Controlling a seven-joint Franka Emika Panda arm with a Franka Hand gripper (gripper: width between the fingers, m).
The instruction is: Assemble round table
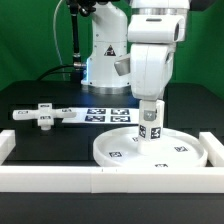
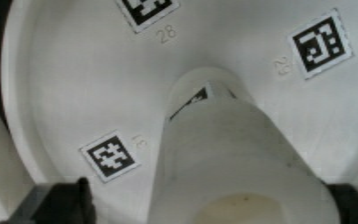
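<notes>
The large round disc (image 1: 118, 150) lies flat near the front of the table, tags on its face. The short cylindrical leg (image 1: 150, 126) stands upright in its middle. My gripper (image 1: 150, 108) comes straight down over the leg's top, one finger on each side. In the wrist view the leg (image 2: 229, 140) fills the space between the black fingers (image 2: 60, 205), with the disc (image 2: 51, 90) beneath. One finger lies against the leg; a strip of disc shows between the leg and the other. The gripper (image 2: 211, 208) reads as open, partly narrowed. The cross-shaped base (image 1: 40, 115) lies apart at the exterior view's left.
The marker board (image 1: 105, 113) lies flat behind the disc. A long white border rail (image 1: 110, 182) runs along the front and turns back at both sides, close to the disc's rim. The arm's base (image 1: 105, 55) stands at the back.
</notes>
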